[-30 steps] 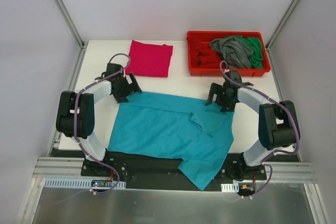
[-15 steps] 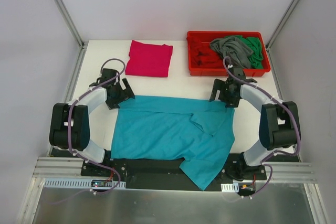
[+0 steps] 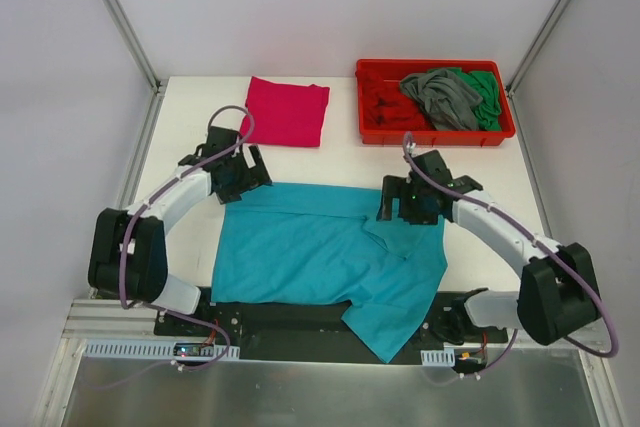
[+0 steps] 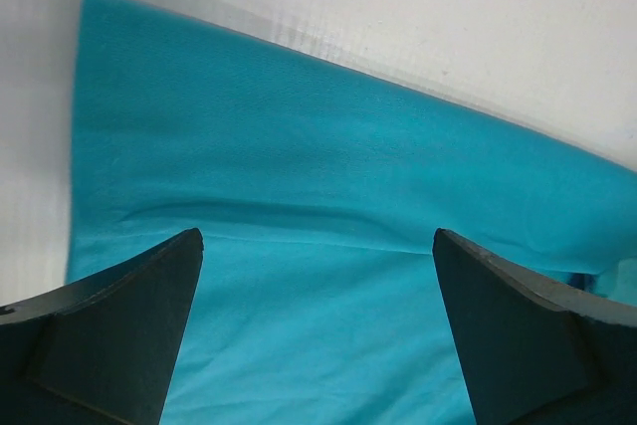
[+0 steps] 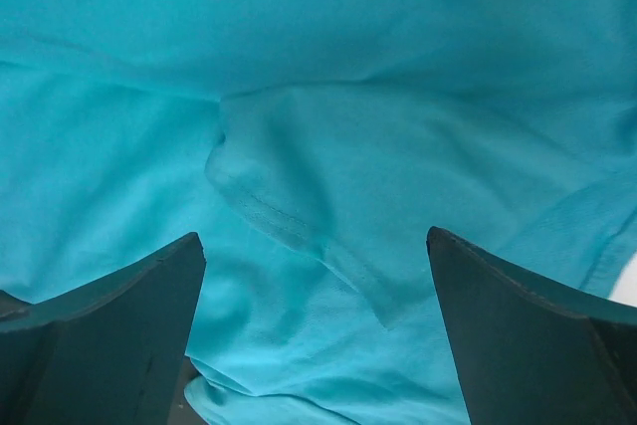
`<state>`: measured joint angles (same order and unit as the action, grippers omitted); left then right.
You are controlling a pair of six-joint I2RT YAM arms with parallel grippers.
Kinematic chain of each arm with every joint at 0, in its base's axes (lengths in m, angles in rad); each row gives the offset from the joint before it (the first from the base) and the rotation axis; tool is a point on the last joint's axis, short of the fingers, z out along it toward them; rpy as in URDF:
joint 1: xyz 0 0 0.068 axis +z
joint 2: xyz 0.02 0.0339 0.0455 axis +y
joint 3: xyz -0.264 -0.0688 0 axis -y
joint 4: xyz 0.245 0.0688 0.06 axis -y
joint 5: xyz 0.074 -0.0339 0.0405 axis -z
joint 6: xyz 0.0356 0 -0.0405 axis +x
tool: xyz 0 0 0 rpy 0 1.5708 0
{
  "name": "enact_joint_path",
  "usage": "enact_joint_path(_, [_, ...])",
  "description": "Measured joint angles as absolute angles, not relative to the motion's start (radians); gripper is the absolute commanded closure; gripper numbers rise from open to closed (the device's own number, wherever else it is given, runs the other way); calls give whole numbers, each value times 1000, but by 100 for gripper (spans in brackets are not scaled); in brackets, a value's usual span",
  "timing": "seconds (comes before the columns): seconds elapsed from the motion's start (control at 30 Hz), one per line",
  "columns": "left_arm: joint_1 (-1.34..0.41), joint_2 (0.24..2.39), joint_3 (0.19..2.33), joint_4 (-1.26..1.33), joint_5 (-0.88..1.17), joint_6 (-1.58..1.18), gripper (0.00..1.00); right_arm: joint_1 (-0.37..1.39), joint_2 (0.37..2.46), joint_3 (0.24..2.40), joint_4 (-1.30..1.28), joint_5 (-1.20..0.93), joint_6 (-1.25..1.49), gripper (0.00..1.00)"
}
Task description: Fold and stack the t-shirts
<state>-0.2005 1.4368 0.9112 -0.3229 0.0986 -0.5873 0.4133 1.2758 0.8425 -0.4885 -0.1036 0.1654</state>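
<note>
L arm (image 3: 165, 202) & R arm (image 3: 495, 227): white link shells w/ black joint housings. A purple-grey cable (image 3: 228, 119) ran along each, looping by the wrist. L gripper (image 3: 257, 172) & R gripper (image 3: 395, 212) were black; fingers (image 4: 114, 345) dark, matte, wedge-shaped.

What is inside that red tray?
A crumpled grey shirt lies partly over a green shirt, with what looks like red cloth beside them. The tray floor beneath them is covered.

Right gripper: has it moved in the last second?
Yes. The right gripper has shifted left, away from the red tray, and now hangs open over the folded sleeve of the teal t-shirt.
</note>
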Motion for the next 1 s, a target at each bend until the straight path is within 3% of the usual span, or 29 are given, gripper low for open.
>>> enact_joint_path(0.33, [-214,1621,936,-314,120,-590,1,469,1504,836,-519,-58,171,4])
enact_joint_path(1.0, [-162,1852,1209,-310,126,-586,1,319,1887,1280,-618,-52,-24,4])
